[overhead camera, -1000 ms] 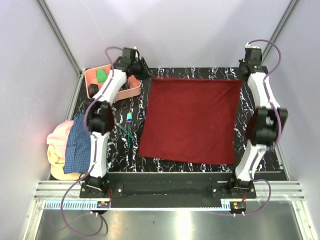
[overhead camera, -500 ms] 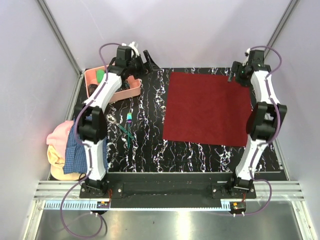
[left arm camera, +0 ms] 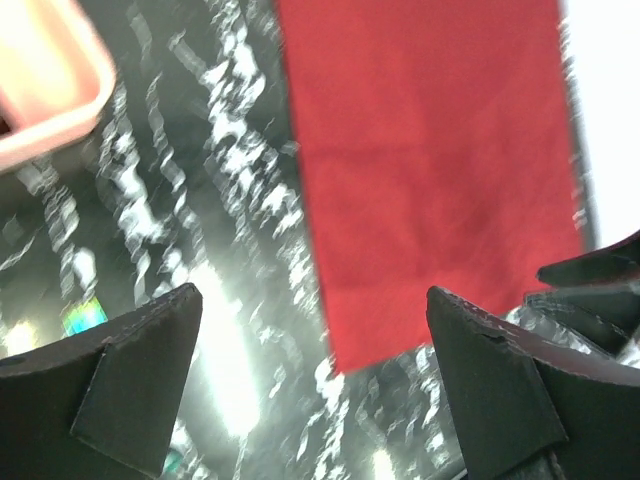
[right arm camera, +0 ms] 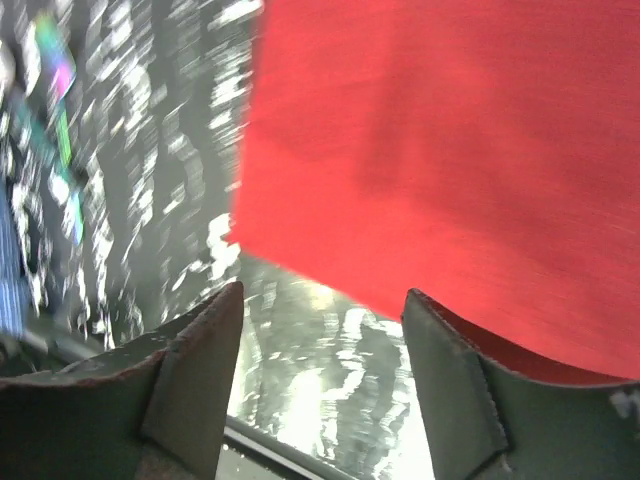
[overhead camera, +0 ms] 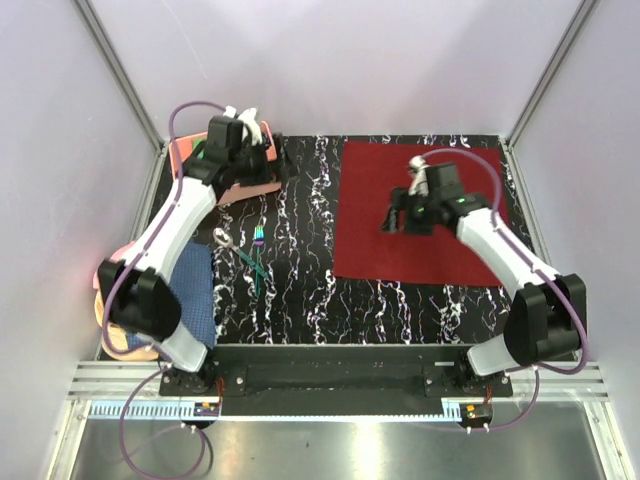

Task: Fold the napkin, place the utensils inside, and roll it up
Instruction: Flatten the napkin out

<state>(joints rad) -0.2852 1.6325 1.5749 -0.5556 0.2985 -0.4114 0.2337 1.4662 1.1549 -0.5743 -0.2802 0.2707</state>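
Napkin (overhead camera: 370, 230) — one, flat; utensils (overhead camera: 256, 262) — two, well left.

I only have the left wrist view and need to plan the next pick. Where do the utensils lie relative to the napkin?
Observer: The utensils lie on the bare table, left of the napkin and not touching it.
Operator: Is anything over the napkin?
Observer: Yes. The right arm reaches across it, with its jaws open and empty above the napkin's left part.
Operator: What else is on the left side?
Observer: A blue checked cloth and a pink cloth are piled at the table's near left edge.
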